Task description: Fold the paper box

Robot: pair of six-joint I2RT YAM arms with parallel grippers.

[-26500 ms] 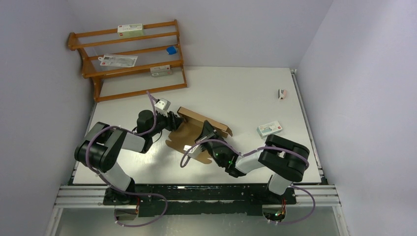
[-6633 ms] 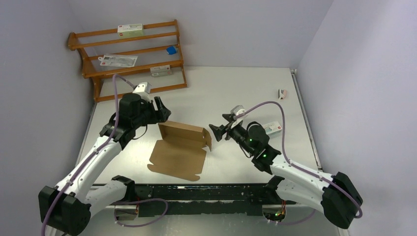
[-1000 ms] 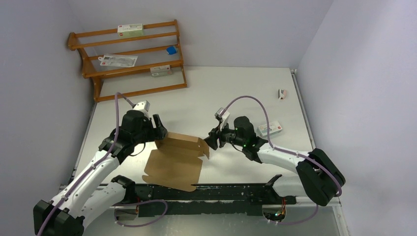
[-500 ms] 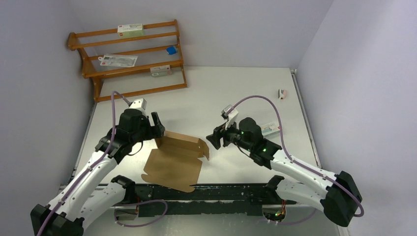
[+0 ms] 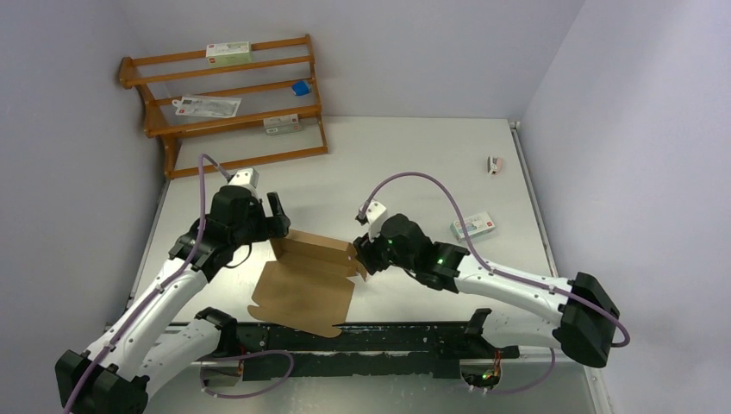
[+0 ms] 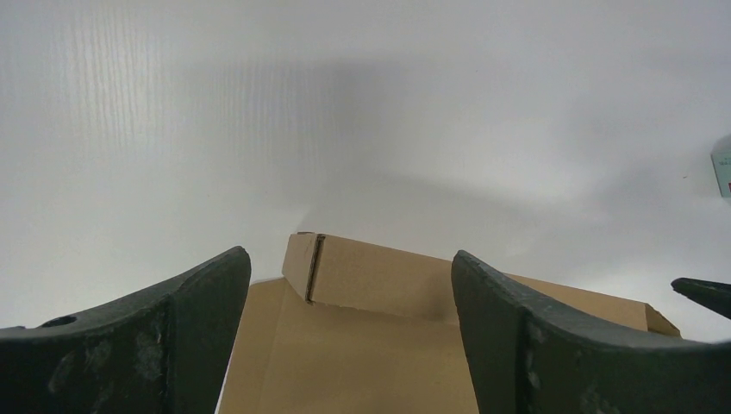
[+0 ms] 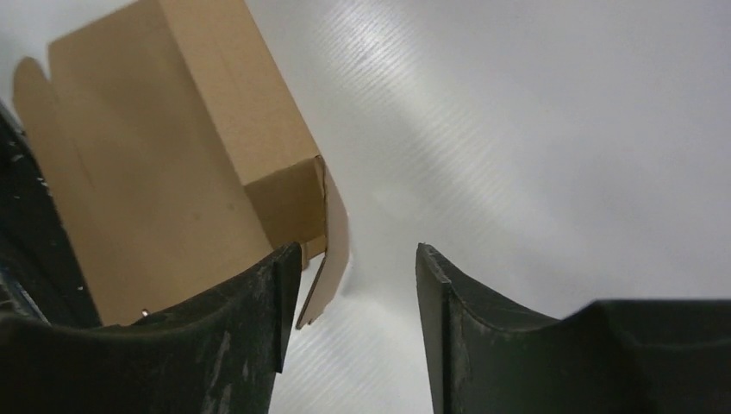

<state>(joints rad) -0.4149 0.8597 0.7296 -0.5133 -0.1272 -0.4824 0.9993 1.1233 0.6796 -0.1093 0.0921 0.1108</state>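
The paper box (image 5: 303,280), plain brown cardboard, lies on the white table near the front edge with its back wall and right side flap raised. My left gripper (image 5: 276,221) hovers at the box's far left corner. Its jaws stand open and hold nothing, and the raised back wall of the paper box (image 6: 379,285) shows between the fingers (image 6: 194,323). My right gripper (image 5: 363,255) is at the box's right end, open. In the right wrist view the upright side flap (image 7: 334,246) of the paper box (image 7: 164,172) stands inside the right gripper (image 7: 356,252), close to the left finger.
A wooden rack (image 5: 231,99) with white cartons and a blue item stands at the back left. A white printed carton (image 5: 472,226) lies on the table behind my right arm. A small object (image 5: 494,163) sits near the right edge.
My right gripper has swung toward the front, to the box's right flap. My left gripper's jaws have spread wider, and that arm has risen and shifted sideways.
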